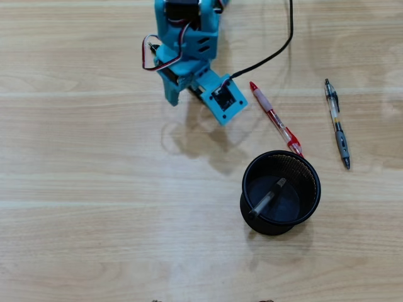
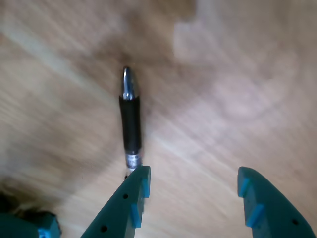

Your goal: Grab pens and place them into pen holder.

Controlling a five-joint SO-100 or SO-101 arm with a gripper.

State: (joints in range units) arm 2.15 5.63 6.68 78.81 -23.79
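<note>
In the wrist view a black pen [image 2: 131, 124] with a silver tip lies on the wooden table, its near end hidden behind my left finger [image 2: 130, 203]. My gripper [image 2: 194, 173] is open and empty, just above the table, with the pen at the left finger and not between the jaws. In the overhead view the blue gripper [image 1: 196, 100] is at the top centre. A red pen [image 1: 276, 118] and a grey-black pen [image 1: 337, 123] lie to its right. The black mesh pen holder [image 1: 252, 167] stands below them with one pen [image 1: 267, 196] inside.
A black cable [image 1: 280, 47] runs from the arm toward the top edge. The red pen's lower end touches or nearly touches the holder's rim. The wooden table [image 1: 94, 207] is bare at the left and bottom.
</note>
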